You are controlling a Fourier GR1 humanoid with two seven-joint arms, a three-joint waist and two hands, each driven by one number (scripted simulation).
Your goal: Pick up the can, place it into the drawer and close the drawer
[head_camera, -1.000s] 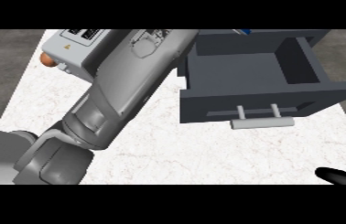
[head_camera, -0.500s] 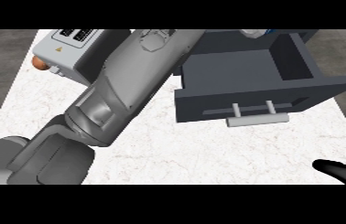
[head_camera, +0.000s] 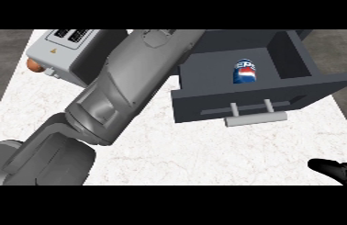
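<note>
Now the blue can has come into sight — it lies inside the open dark drawer, near the front. Left forearm stretches across the counter toward the drawer, its hand hidden — can't tell its fingers. Right hand shows at the lower right edge, fingers unclear. Toaster sits at far left.

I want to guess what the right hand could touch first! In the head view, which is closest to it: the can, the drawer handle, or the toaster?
From the right hand, low right:
1. Drawer handle, just up-left.
2. Can, inside the drawer.
3. Toaster, far upper left.
</note>
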